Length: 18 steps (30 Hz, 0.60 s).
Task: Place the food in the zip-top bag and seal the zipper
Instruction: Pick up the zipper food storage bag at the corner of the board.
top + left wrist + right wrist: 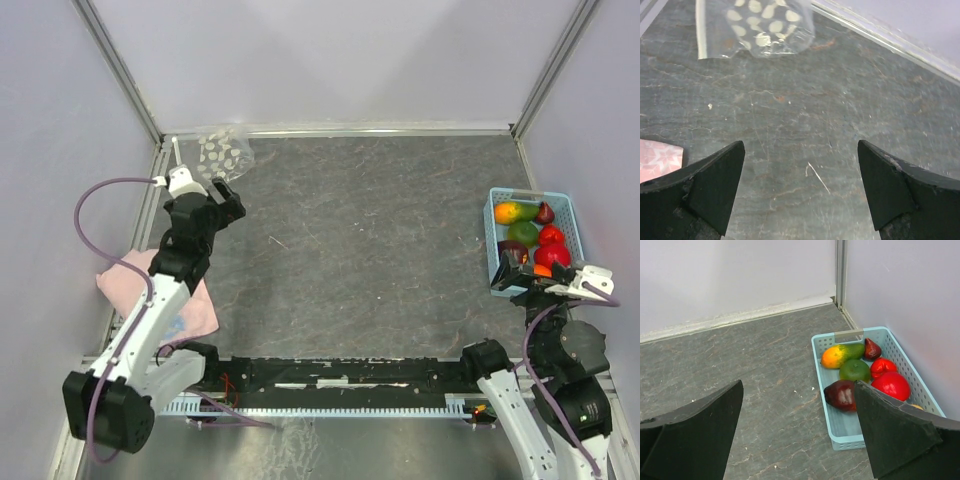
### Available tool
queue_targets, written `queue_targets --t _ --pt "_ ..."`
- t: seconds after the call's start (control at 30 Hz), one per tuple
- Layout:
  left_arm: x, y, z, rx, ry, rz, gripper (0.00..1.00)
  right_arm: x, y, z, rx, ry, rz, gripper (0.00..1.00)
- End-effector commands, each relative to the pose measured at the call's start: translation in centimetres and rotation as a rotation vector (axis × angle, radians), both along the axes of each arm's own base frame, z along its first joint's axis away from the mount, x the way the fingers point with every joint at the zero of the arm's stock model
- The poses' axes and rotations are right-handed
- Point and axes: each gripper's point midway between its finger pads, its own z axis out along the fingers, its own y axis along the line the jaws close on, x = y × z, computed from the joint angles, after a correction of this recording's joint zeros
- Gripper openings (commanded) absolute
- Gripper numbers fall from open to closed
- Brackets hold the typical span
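Left hand (800,150) spread wide over the bench (840,100), aimed at the bag (765,25) lying flat by the far-left corner, prob. to grab its zipper strip (701,30). Right hand (797,390) spread too, empty, facing the basket (840,442) w/ the fruit (855,370), none bagged yet

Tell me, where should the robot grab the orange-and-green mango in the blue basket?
Probably across its middle, from straight above. The mango lies on its side at the far end of the basket, with the green fruit close beside it, so pinching its narrow width suits better than its long ends.
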Motion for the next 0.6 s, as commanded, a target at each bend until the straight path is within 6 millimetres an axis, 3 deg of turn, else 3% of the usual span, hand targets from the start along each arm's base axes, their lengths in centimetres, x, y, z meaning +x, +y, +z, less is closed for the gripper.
queue_targets --t 0.0,0.17,0.4,0.57 --pt "3.4 2.7 2.6 -0.173 -0.108 0.106 0.99 -0.2 0.4 0.8 0.023 -0.046 0.027 0.99" --pt "6.3 6.4 0.2 -0.194 -0.029 0.169 1.0 -0.2 0.9 0.8 0.025 -0.062 0.056 0.99" --pt "10.4 10.8 -4.0 -0.419 0.001 0.158 1.0 -0.3 1.9 1.0 0.012 -0.085 0.117 0.99" --pt "13.7 13.3 -6.7 -0.476 0.048 0.132 0.98 -0.3 2.3 1.0 0.003 -0.089 0.139 0.99"
